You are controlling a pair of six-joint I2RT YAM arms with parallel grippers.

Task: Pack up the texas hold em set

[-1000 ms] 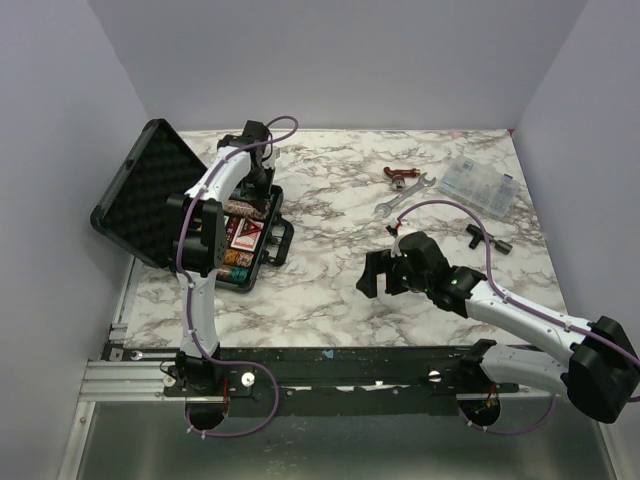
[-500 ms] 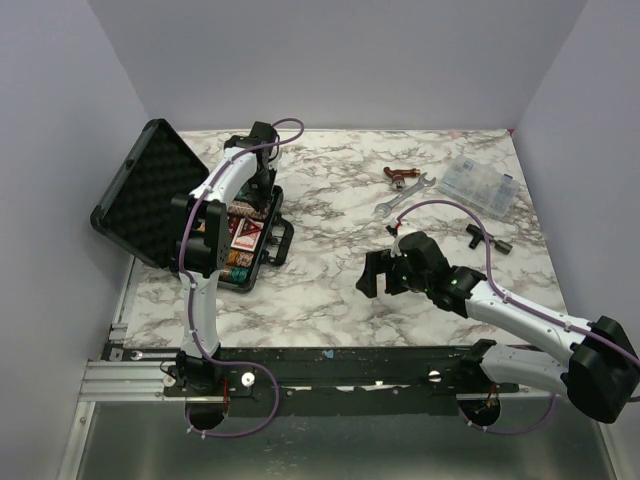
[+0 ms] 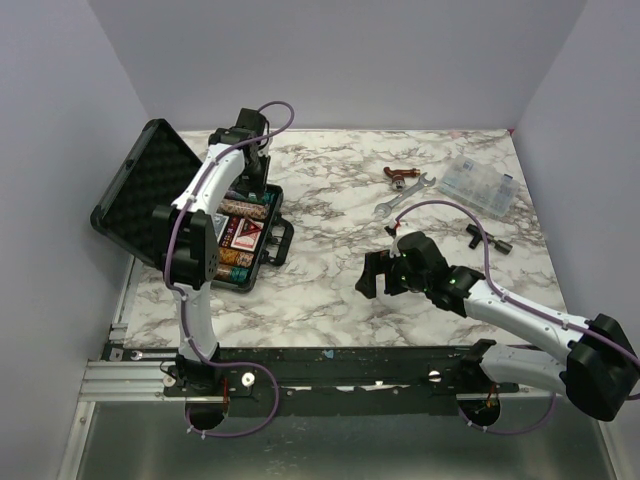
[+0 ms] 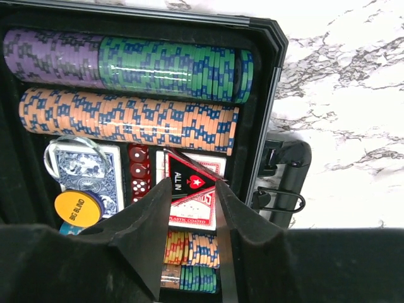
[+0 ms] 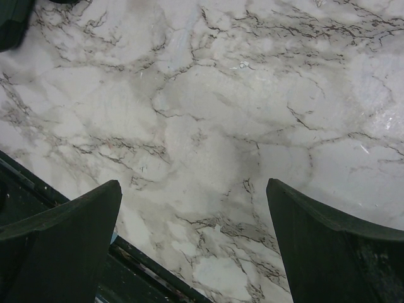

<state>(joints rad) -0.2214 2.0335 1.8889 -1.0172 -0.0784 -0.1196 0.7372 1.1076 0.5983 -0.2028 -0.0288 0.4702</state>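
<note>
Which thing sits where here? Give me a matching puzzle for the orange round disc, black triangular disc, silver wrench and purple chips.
1. orange round BIG BLIND disc
2. black triangular ALL IN disc
3. silver metal wrench
4. purple poker chips

A. on the marble table, outside the black case
B. on the blue card deck
C. in a row with green poker chips
D. on the red card deck

Pairs: 1-B, 2-D, 3-A, 4-C.
</note>
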